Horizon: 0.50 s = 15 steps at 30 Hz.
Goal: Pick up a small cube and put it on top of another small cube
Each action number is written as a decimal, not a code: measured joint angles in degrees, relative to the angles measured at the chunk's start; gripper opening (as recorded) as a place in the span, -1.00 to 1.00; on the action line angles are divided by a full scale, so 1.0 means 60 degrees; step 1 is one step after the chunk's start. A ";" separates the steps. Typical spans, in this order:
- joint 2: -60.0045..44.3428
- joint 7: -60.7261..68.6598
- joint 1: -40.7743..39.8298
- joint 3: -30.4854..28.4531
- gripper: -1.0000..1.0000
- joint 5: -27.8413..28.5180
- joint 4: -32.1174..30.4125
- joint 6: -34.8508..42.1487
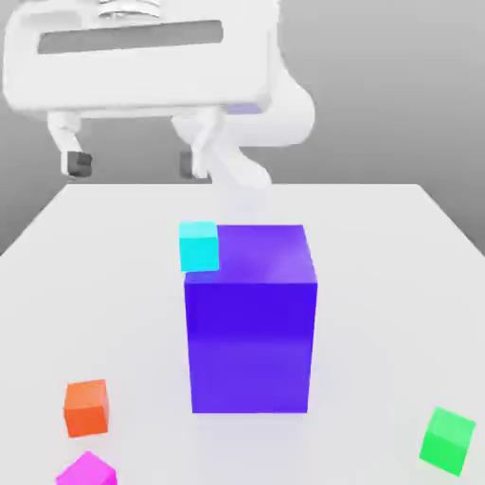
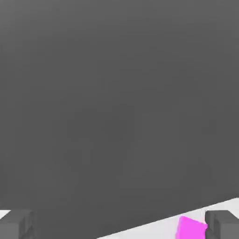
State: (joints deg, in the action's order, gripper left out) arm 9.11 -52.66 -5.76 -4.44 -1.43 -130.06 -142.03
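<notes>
- Exterior view: pink cube (image 1: 87,471) at the near edge, toward the exterior view's left.
- Green cube (image 1: 447,441), far right.
- Orange cube (image 1: 87,408), just behind pink.
- Blue block (image 1: 251,346).
- Cyan cube (image 1: 199,246), by its top.
- Gripper (image 1: 133,165) above, spread wide, empty.

Exterior: faces arm, slightly above tabletop | hand: past fingertips, table edge, mostly dark, direction unclear | shared: magenta cube (image 1: 87,471)

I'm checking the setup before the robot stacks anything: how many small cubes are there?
4. In the exterior view: cyan at the blue block's top; orange and magenta at left; green at right. Others may be hidden.
</notes>
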 joint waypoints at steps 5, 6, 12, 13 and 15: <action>-0.1735 -0.0233 -0.0372 -0.0216 0.00 -0.0191 0.0081 -0.0481; -0.2082 -0.0276 -0.0430 -0.0240 0.00 -0.0236 0.0098 -0.0577; -0.4170 -0.0503 -0.0746 -0.0415 0.00 -0.0544 0.0198 -0.1148; -0.4519 -0.0532 -0.0804 -0.0448 0.00 -0.0608 0.0216 -0.1238; -0.5216 -0.0555 -0.0920 -0.0465 0.00 -0.0737 0.0277 -0.1507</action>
State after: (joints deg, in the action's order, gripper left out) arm -22.19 -55.99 -11.28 -7.23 -5.85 -128.40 -151.07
